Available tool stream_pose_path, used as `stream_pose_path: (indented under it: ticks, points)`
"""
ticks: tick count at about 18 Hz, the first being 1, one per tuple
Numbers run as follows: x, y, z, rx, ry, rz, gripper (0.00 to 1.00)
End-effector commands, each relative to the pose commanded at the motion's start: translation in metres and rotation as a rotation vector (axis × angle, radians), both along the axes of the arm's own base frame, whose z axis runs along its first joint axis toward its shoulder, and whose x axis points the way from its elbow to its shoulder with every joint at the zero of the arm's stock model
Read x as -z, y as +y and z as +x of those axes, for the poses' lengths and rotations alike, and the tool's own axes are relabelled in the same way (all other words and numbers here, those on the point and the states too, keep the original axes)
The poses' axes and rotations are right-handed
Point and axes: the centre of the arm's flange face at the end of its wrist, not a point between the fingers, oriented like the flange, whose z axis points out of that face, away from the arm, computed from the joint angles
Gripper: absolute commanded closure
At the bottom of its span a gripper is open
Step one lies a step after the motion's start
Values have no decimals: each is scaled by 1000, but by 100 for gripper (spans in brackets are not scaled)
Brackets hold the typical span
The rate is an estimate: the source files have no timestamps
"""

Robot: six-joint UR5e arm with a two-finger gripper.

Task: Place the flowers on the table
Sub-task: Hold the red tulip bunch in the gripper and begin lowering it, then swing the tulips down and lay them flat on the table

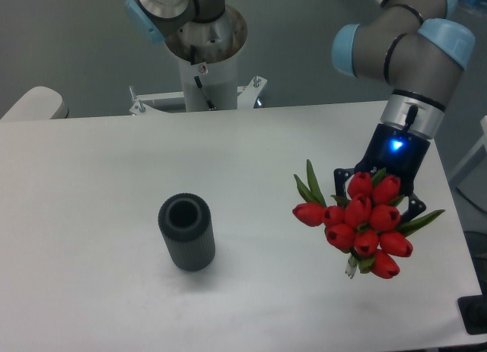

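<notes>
The flowers (358, 224), a bunch of red tulips with green leaves, hang over the right side of the white table (99, 169), blossoms facing the camera. My gripper (377, 191) sits right behind them, its dark fingers showing on either side of the bunch and shut on it. The blossoms hide the stems, apart from a pale end poking out below. The bunch looks lifted off the tabletop.
A dark ribbed cylindrical vase (186, 232) stands upright left of centre, with nothing in it, well apart from the flowers. The arm's white base post (205, 71) stands behind the table's far edge. The table's right edge runs close to the gripper.
</notes>
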Motion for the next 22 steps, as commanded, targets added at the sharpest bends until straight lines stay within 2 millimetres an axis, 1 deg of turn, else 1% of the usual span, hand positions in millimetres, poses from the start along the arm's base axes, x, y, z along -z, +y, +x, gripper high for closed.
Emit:
stream_pose_path:
  ticks: [1, 3, 8, 12, 15, 17, 18, 19, 21, 22]
  points:
    - [1, 1, 1, -2, 6, -11, 68]
    - [-2, -1, -2, -14, 21, -28, 68]
    - [-7, -4, -2, -27, 39, -46, 68]
    - [-6, -11, -4, -67, 120, -161, 68]
    - [-5, -10, -2, -84, 180, -251, 68]
    - [2, -5, 4, -65, 210, -293, 68]
    - [10, -4, 10, -44, 243, -342, 68]
    - [14, -5, 16, -46, 271, -398, 68]
    - [24, 10, 35, -25, 331, -517, 68]
    - [29, 15, 41, -14, 354, -559, 68]
